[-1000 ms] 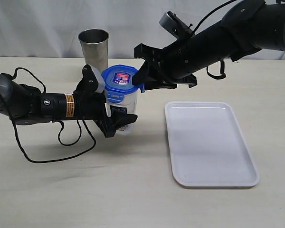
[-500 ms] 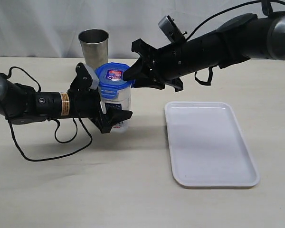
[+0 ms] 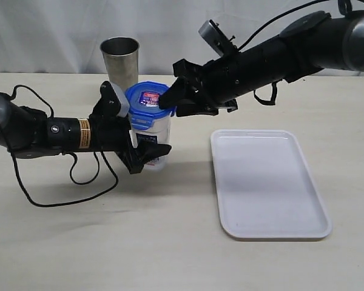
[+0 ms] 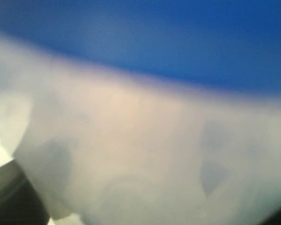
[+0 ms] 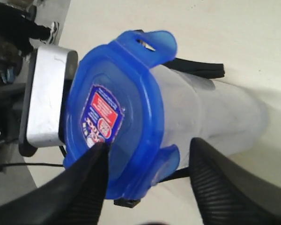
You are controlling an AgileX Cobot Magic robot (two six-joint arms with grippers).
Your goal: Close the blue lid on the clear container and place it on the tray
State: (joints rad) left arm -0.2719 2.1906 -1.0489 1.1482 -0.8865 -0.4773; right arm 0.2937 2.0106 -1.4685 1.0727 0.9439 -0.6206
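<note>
Clear container, a tall translucent plastic tumbler with a navy-and-white printed label, stands a little toward 10 o'clock from the middle of the pale beige surface. We see the small bright-blue plastic lid sitting on its mouth, a red-and-blue sticker on its top. In the right wrist view two of the lid's snap tabs flare outward rather than lying flat against the wall.

The left gripper reaches in from 9 o'clock and its fingers clasp the clear container. A grey-tipped finger sits up beside the lid at 9 o'clock and a black finger lies low on the wall at 6 o'clock. The left wrist view gives us only a close blur of blue over pale wall. We cannot tell whether the base touches the surface.

The right gripper comes in from 2 o'clock with its fingers spread apart. One ribbed black fingertip lies over the lid's top beside the sticker, and the other stands off the container's side.

At 3 to 4 o'clock from the container, well apart, lies the flat white rectangular plastic tray. At 11 o'clock, just behind the container, stands a grey stainless-steel cup. A black cable loops on the surface under the left arm.
</note>
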